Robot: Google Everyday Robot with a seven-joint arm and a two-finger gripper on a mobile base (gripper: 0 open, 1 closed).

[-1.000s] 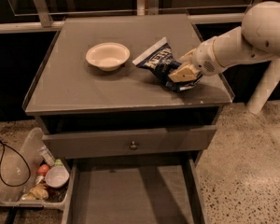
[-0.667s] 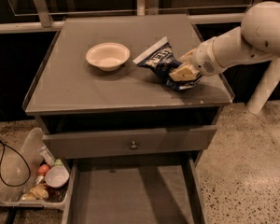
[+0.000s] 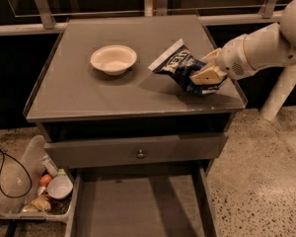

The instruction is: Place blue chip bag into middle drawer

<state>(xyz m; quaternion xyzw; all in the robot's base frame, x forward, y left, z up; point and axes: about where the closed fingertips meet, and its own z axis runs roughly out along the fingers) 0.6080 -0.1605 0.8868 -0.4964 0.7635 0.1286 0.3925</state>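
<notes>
The blue chip bag (image 3: 180,67), dark navy foil with white lettering, is held tilted just above the right part of the grey cabinet top (image 3: 89,93). My gripper (image 3: 207,72) comes in from the right on a white arm and is shut on the bag's right end. The middle drawer (image 3: 138,206) stands pulled out at the bottom of the view, showing a flat grey floor and thin side walls. It lies below and in front of the gripper.
A cream bowl (image 3: 113,59) sits on the cabinet top left of the bag. A grey drawer front with a round knob (image 3: 140,153) is above the open drawer. A bin of items (image 3: 34,191) stands on the floor at left. A black cable (image 3: 5,172) lies beside it.
The gripper has lifted the bag slightly off the cabinet top; the bag's left end is now raised and tilted.
</notes>
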